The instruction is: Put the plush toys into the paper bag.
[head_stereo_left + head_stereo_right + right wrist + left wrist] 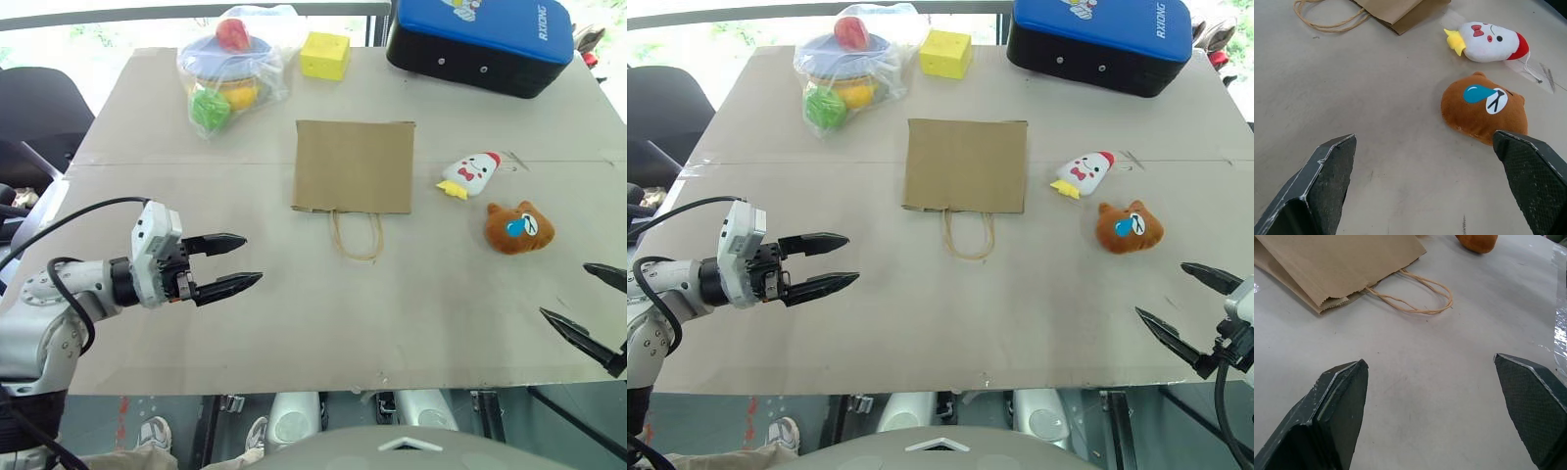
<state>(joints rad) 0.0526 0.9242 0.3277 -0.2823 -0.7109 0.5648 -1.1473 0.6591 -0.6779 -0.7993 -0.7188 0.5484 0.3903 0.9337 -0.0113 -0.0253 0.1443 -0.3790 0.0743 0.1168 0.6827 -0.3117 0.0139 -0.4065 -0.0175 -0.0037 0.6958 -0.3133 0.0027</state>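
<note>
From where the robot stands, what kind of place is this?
Probably a robot test bench by a window, not a home: a table covered with plain cardboard sheets, a few staged props such as a flat brown paper bag and a yellow cube block, and a black office chair alongside.

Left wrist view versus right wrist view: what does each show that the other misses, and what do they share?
Left wrist: the open left hand over bare table, and an edge of the bear. Right wrist: the open right hand, the whole bear with its blue tear, and the chicken lying beside it. Both: the flat bag, its cord handles, and the table.
</note>
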